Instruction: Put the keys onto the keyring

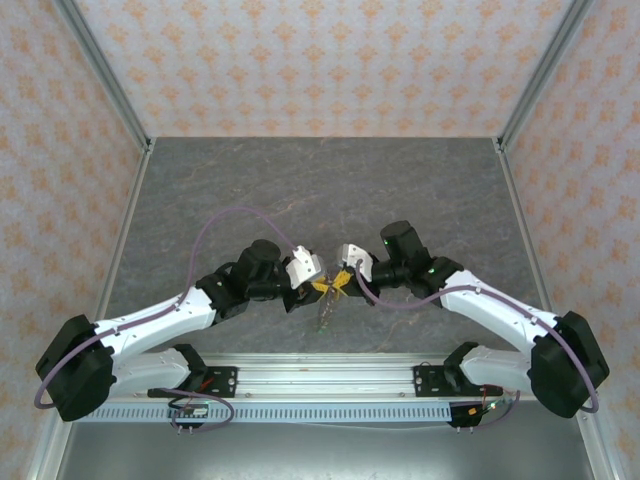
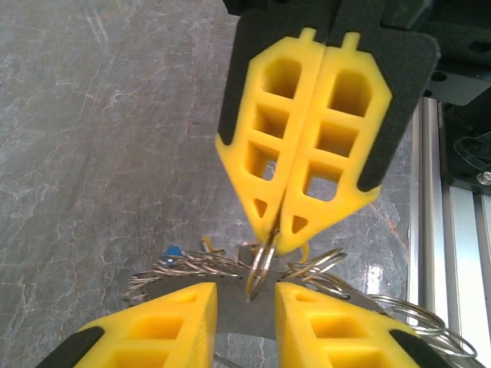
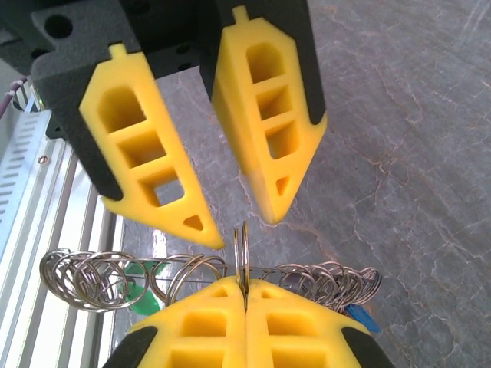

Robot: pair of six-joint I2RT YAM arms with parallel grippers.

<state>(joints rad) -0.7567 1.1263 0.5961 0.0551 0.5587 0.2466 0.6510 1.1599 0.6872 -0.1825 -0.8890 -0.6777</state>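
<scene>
Grey marbled tabletop point(image 1: 320, 190), floral-papered walls point(image 1: 300, 60)

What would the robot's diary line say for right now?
left gripper: open | right gripper: shut on small ring | green key: nearby

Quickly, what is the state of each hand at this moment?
Left hand: open, holding nothing.
Right hand: closed on a small silvery metal split ring.
</scene>
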